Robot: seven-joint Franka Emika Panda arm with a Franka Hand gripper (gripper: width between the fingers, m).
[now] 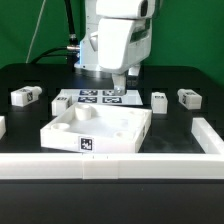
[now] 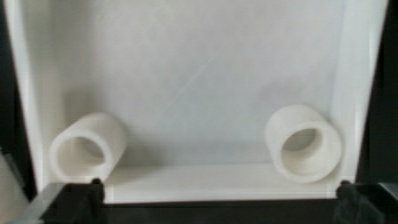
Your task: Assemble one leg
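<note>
The large white square panel lies upside down with its raised rim up. It fills the wrist view, where two round corner holes show. My gripper hangs over the panel's far edge. It is open, with both dark fingertips wide apart at either side of the panel's far edge and nothing held between them. Four small white legs lie on the table. Two are at the exterior view's left. Two are at its right.
The marker board lies just behind the panel, under the arm. A white rail runs along the front, touching the panel's front side. A second rail runs up the exterior view's right. The table is black.
</note>
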